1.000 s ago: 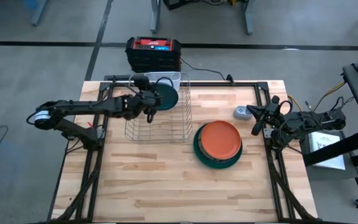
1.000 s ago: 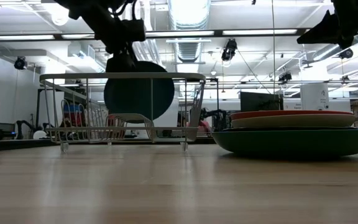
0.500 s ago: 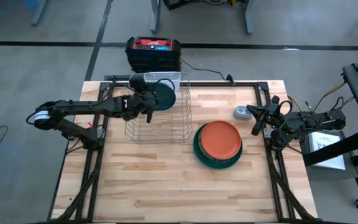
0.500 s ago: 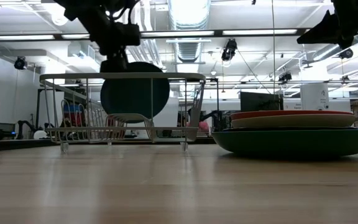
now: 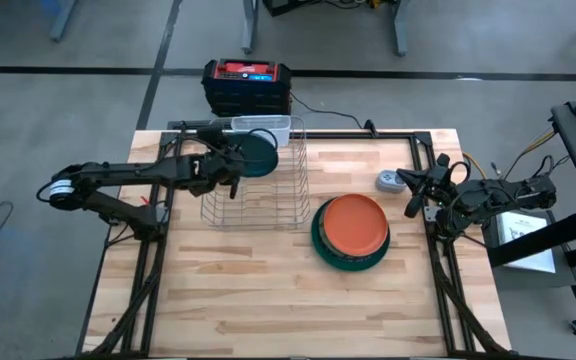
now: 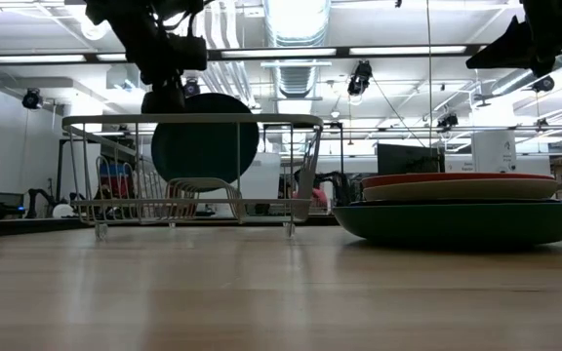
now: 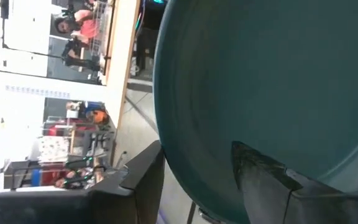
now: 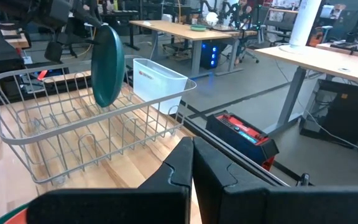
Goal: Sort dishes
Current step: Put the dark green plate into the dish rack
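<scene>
Dishes: the left claw, upper left of frame, grips a teal plate on edge so it can slot upright into the wire rack; the right claw waits closed and empty.

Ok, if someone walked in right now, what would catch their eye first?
The left gripper holding a dark teal plate on edge, upright over the wire rack at the table's back left. Then the orange plate stacked on the big green plate, right of the rack.

A dark teal plate was held on edge over the wire rack, while an orange plate lay stacked on a larger dark green plate.
</scene>
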You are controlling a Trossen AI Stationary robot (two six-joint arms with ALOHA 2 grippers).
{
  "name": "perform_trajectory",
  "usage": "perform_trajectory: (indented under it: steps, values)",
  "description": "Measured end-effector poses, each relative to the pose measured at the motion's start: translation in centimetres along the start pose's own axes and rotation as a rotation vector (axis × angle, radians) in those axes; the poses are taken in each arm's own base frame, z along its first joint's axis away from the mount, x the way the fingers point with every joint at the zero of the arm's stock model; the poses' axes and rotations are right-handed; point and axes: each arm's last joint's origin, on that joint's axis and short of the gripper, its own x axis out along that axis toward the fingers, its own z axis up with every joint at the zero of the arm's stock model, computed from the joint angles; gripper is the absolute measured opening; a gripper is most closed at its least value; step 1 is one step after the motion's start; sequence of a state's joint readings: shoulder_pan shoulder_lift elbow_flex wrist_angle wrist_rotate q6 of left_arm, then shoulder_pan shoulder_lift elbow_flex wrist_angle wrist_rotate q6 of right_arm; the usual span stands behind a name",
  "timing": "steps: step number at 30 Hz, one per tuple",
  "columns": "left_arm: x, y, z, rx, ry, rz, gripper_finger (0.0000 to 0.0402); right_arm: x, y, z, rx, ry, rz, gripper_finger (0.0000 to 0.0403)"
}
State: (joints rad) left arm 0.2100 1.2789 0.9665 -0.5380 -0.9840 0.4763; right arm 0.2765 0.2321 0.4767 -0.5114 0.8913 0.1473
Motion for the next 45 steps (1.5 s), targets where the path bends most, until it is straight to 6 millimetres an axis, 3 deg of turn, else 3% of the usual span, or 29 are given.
perform_trajectory:
  steps: [5, 18, 29, 37, 45]
  values:
    - [0.0, 0.1, 0.3, -0.033, -0.020, 0.011, 0.0138, 0.0, 0.0, 0.0, 0.000, 0.000, 0.000, 0.0000]
    - [-0.1, 0.5, 0.7, -0.068, -0.040, 0.038, 0.0005, 0.0, 0.0, 0.0, 0.002, -0.002, 0.000, 0.0000]
    - [-0.3, 0.4, 0.9, -0.074, -0.065, 0.026, 0.0005, 0.0, 0.0, 0.0, 0.002, -0.002, 0.001, 0.0000]
    - [-0.8, 0.7, 2.2, -0.069, -0.191, 0.005, 0.0005, 0.0, 0.0, 0.0, 0.003, -0.003, 0.000, 0.0000]
    - [-0.8, 0.9, 2.7, -0.065, -0.253, -0.013, 0.0035, 0.0, 0.0, 0.0, 0.004, -0.003, 0.001, 0.0000]
